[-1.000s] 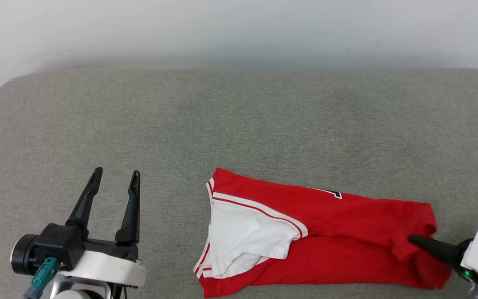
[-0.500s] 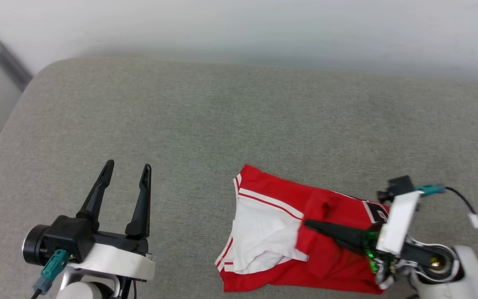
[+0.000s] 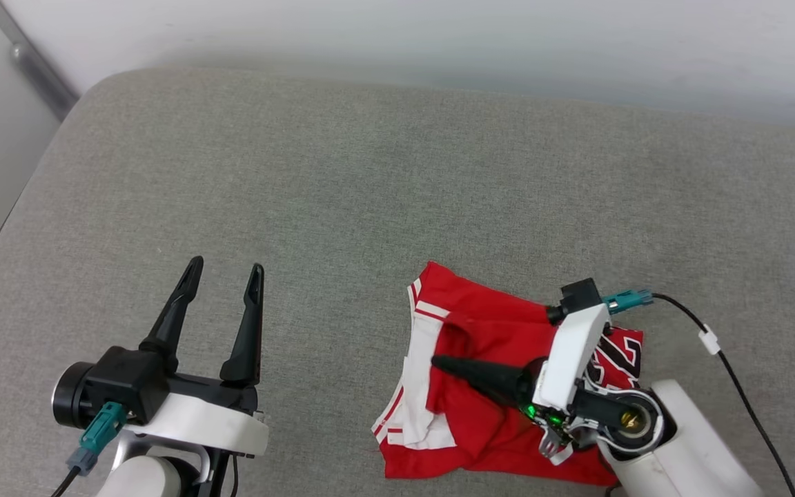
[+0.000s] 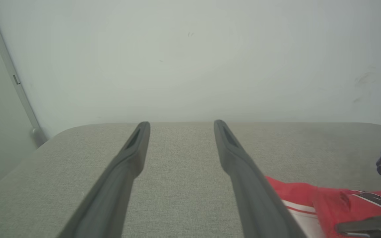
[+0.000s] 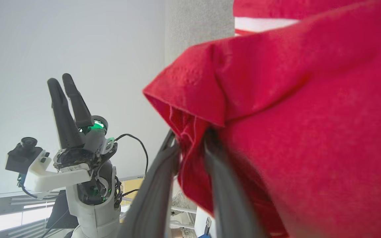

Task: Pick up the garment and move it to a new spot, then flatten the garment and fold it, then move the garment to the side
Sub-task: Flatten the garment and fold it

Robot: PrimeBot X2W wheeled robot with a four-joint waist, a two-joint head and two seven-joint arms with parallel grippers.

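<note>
The garment, a red jersey with white striped sleeves, lies bunched on the grey cushion at the lower right of the head view. Its right end is folded over to the left, and black-and-white lettering shows by the right wrist. My right gripper points left over the shirt. In the right wrist view a fold of the garment sits pinched between the fingers of the right gripper, which stand slightly apart. My left gripper hovers open and empty to the shirt's left. The left wrist view shows the left gripper and the garment.
The cushion's rounded left edge drops off toward a grey rail by the white wall. A black cable trails from my right wrist across the cushion. Bare cushion stretches behind and left of the shirt.
My right gripper has carried the shirt's right end leftward over the rest, doubling it up. The head camera has shifted too. The left gripper has kept its open pose.
</note>
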